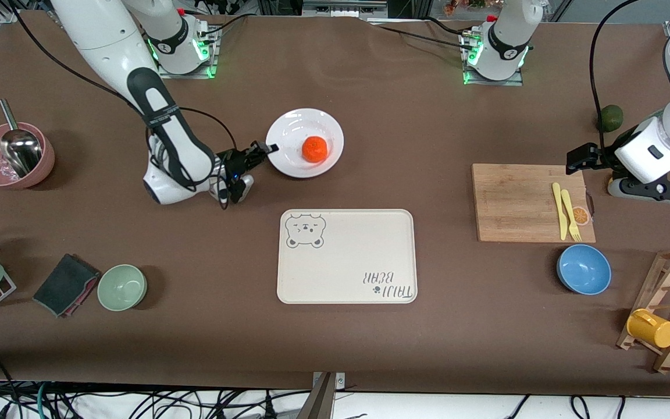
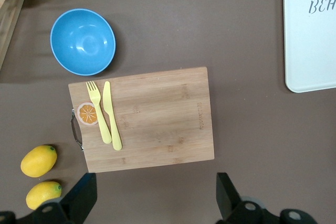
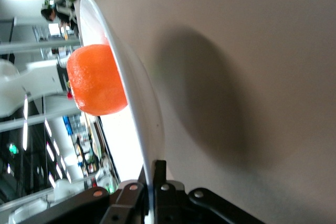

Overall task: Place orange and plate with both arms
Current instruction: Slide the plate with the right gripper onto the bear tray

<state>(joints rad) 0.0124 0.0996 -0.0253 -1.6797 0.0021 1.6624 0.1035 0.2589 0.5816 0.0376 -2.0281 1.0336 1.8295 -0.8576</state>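
The right pincer (image 1: pixel 270 149) pinches the rim of the plate (image 1: pixel 288 131), which carries the orange (image 1: pixel 314 149) farther from the front camera than the bear-printed tray (image 1: pixel 346 256). The left pincer (image 2: pixel 152 195) waits, spread, over the cutting board (image 2: pixel 152 119).

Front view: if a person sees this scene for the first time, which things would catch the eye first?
Probably the orange, bright on the white plate, which lies farther from the front camera than the cream tray. The right gripper is shut on the plate's rim at the side toward the right arm's end. The left gripper hangs open over the wooden cutting board, waiting.
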